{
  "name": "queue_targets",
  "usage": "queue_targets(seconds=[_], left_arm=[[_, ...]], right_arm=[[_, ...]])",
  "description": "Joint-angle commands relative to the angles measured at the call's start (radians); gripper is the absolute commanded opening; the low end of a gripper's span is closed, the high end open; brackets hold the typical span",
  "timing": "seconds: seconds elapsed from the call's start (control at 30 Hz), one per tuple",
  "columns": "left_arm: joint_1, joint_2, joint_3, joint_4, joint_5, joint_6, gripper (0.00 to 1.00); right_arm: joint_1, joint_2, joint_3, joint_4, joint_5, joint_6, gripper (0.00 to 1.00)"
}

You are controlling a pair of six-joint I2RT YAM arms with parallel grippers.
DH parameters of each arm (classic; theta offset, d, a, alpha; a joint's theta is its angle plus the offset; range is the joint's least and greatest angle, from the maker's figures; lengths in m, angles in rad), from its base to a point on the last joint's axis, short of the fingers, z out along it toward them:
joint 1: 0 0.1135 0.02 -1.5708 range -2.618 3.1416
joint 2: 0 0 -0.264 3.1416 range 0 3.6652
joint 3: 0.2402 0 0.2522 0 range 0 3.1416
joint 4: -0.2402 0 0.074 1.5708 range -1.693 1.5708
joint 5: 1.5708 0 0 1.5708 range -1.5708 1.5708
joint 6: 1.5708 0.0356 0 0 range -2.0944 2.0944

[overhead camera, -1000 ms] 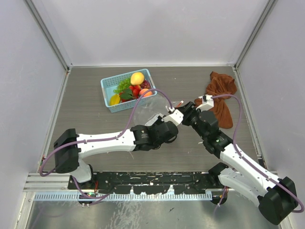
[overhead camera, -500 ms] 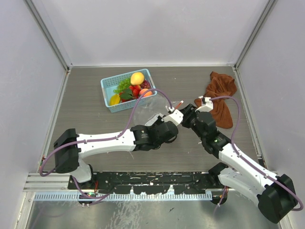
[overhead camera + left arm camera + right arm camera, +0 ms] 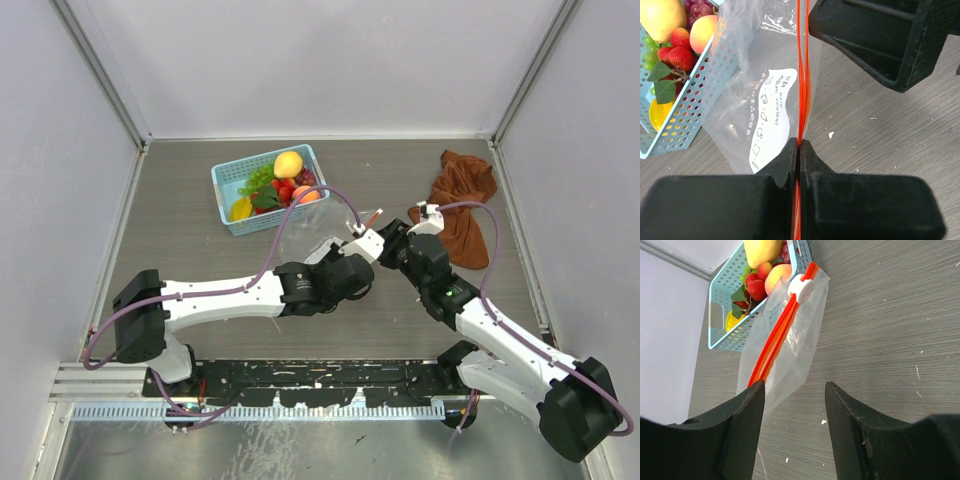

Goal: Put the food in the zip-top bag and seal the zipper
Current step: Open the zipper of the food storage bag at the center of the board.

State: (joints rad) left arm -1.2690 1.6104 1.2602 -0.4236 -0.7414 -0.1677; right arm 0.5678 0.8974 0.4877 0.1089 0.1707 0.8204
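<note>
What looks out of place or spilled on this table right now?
Nothing is spilled: the food sits in the blue basket. The only oddities are a brown cloth crumpled at the far right, and the zip-top bag, empty, standing on edge because the left gripper pinches its zipper.

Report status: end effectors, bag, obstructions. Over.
Left end effector shut on the zipper. Right end effector open, alongside it. Zip-top bag empty; food in the basket. Nothing in the way.

Light-blue basket (image 3: 222, 198) and rust-brown cloth (image 3: 465, 186) sit well apart on table (image 3: 190, 262)
</note>
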Motion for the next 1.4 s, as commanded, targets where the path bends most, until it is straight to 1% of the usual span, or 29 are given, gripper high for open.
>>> queue_targets(seconds=[0.0,0.33,0.87,1.37], left_arm=[[-0.004,-0.006,0.035,0.025,-0.025,-0.014,0.00],[-0.004,-0.003,0.036,0.023,-0.033,-0.015,0.00],[-0.004,-0.002,0.032,0.025,-0.022,-0.024,0.00],[-0.005,0.002,0.026,0.039,-0.018,-0.009,0.00]], right_arm=[[0.003,-0.005,0.012,0.066,-0.005,0.018,0.56],[0.003,-0.064,0.014,0.029,0.030,0.017,0.57],[0.003,0.012,0.008,0.075,0.019,0.026,0.57],[0.003,0.075,0.039,0.040,-0.030,0.035,0.56]])
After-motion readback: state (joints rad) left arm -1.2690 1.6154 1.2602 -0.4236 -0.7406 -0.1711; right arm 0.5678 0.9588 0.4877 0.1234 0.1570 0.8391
